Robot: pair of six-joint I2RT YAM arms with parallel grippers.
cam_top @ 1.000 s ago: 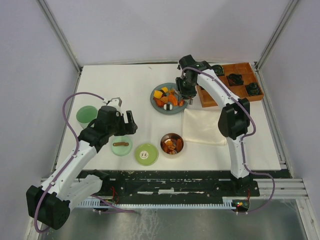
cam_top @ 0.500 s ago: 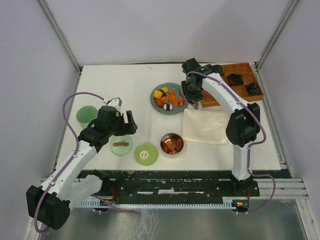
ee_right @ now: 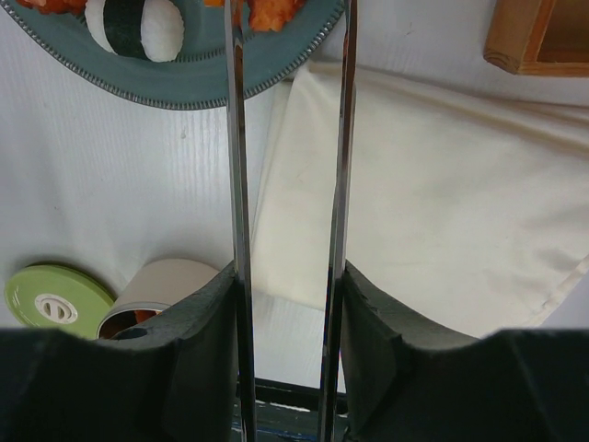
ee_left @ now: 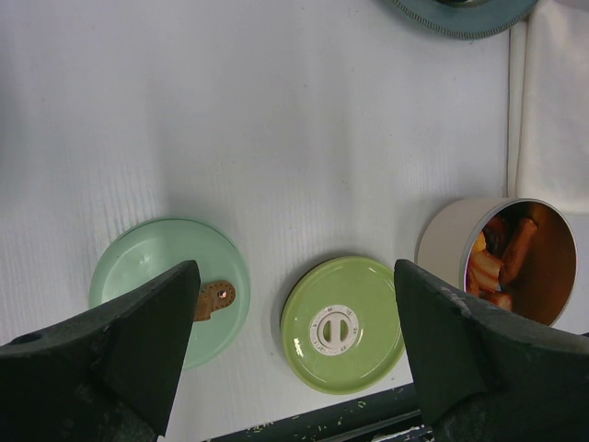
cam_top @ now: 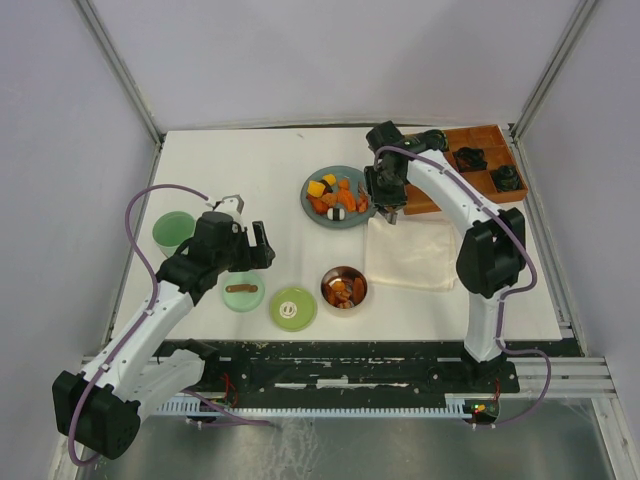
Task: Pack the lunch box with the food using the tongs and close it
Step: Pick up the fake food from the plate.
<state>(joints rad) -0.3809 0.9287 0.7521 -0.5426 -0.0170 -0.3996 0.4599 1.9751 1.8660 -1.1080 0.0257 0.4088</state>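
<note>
My right gripper (cam_top: pixel 388 195) (ee_right: pixel 288 276) is shut on the silver tongs (ee_right: pixel 237 138). Their two arms stand apart and run up past the rim of the grey-blue plate (cam_top: pixel 312 205) (ee_right: pixel 184 87); the tips are cut off at the frame's top. On the plate lie orange and yellow food (cam_top: pixel 340 193) and a black-and-white roll (ee_right: pixel 138 23). The steel bowl (cam_top: pixel 343 287) (ee_left: pixel 515 258) holds orange pieces. Its lime-green lid (cam_top: pixel 292 308) (ee_left: pixel 342 322) lies below my open left gripper (cam_top: pixel 250 245) (ee_left: pixel 294 272). Beside it lies the mint lid (cam_top: pixel 243 291) (ee_left: pixel 170 285), and the mint canister (cam_top: pixel 173 232) stands further left.
A folded cream cloth (cam_top: pixel 410 255) (ee_right: pixel 433 203) lies right of the bowl, under the right wrist. The compartmented wooden tray (cam_top: pixel 470 170) with dark objects sits at the back right. The table's near edge (ee_left: pixel 304 428) runs just below the lids.
My right arm has carried the tongs rightward and nearer, from over the plate to its right rim by the cloth. The left arm has not moved.
</note>
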